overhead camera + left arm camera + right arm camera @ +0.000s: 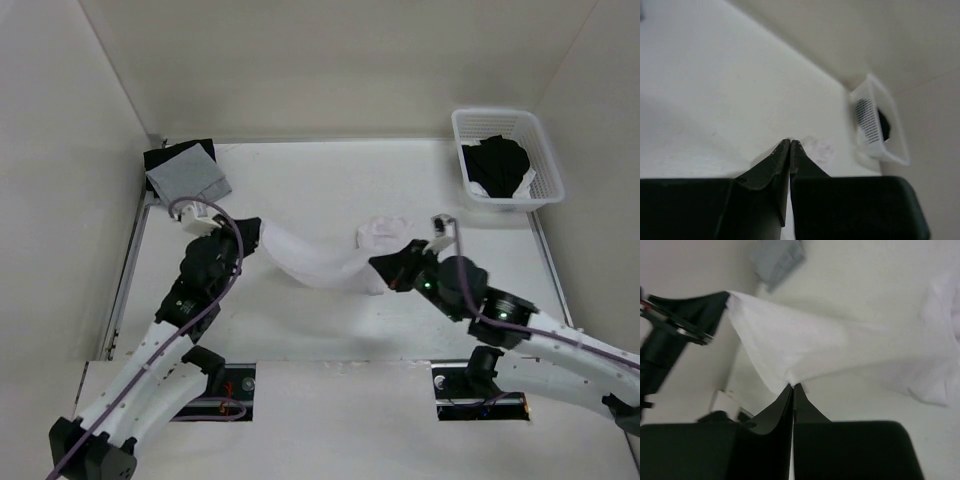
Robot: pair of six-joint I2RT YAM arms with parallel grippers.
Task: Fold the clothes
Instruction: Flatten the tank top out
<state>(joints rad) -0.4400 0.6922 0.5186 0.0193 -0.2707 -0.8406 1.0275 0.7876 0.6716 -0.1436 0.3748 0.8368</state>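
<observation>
Looking from above, I see the white garment [312, 262] pulled into a sagging band across the middle of the table [330, 190], with a crumpled lump of it at the right end. The left gripper [248, 232] is clamped on its left end, and the right gripper [385, 268] is clamped on the lower edge just under the lump. A grey cloth [187, 172] lies at the upper left of the frame, and a white basket [540, 150] with a black garment [497, 165] inside stands at the upper right, well apart from both arms. In the left wrist view the two dark fingers are pressed together at the tips; the fabric between them I cannot make out, only the pale lump far on the table and the basket at the right. In the right wrist view the fingers are closed on the garment's edge at the centre, and the cloth rises from there toward the upper left, where the other gripper pinches its corner.
</observation>
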